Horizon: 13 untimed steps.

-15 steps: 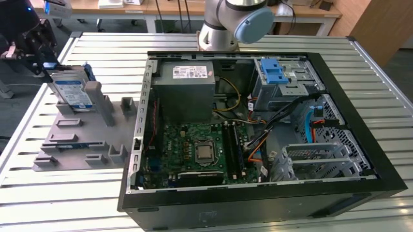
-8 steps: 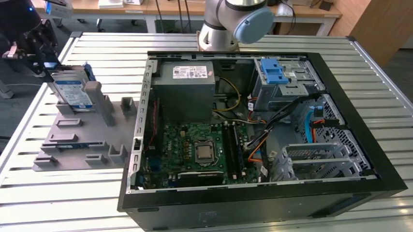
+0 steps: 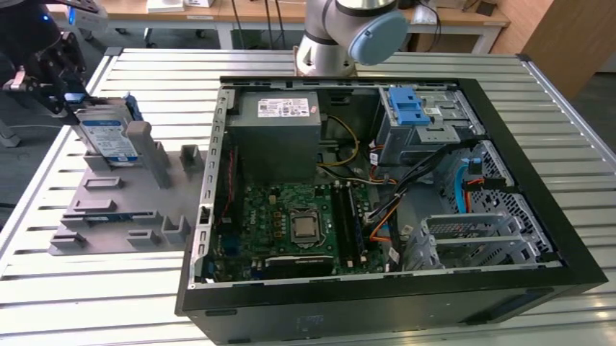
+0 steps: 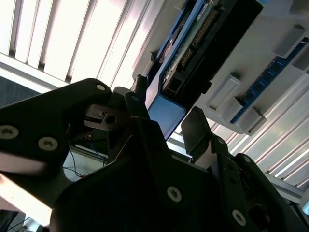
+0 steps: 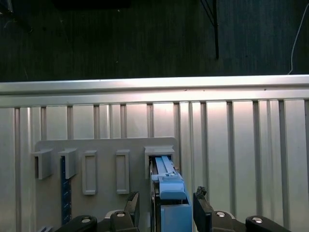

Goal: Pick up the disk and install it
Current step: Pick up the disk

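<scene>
The disk, a silver drive with a blue-and-white label in a blue bracket, stands on edge in a slot of the grey fixture on the exterior view's left. My gripper is at the disk's upper end. In both wrist views its fingers straddle the blue bracket end. The first wrist view shows the disk between the gripper fingers, with a gap on each side. In the second wrist view the bracket end lies between the two fingertips. The gripper is open.
An open computer case lies on the slatted metal table, to the exterior view's right of the fixture. Inside are a grey metal box, a blue ribbed latch, a motherboard and a metal cage. The arm's base stands behind the case.
</scene>
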### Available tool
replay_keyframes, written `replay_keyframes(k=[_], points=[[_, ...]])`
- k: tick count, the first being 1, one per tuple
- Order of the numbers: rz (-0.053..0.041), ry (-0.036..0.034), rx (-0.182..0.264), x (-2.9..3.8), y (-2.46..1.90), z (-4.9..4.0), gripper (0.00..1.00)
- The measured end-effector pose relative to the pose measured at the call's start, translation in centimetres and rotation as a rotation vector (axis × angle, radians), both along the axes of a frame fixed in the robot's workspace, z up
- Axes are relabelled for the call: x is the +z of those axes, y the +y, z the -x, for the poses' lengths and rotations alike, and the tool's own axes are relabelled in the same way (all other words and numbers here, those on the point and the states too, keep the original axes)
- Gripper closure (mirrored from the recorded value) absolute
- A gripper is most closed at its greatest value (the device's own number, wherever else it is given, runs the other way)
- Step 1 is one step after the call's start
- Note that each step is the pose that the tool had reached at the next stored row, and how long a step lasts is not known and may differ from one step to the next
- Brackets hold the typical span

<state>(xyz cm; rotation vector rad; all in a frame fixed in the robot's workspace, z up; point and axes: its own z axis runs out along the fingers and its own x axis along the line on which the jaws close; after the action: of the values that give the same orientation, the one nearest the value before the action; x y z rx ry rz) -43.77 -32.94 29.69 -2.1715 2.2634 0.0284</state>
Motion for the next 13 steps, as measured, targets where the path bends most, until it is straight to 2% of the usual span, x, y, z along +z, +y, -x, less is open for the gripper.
replay_keyframes(k=[5,6,13], points=[[0.0000,0.0001,0.000,-0.23,0.00,0.04,0.45],[0.0000,0.0000,0.000,-0.28,0.00,0.04,0.52],[0.0001,0.0002,-0.007,-0.63,-0.04,0.05,0.52]])
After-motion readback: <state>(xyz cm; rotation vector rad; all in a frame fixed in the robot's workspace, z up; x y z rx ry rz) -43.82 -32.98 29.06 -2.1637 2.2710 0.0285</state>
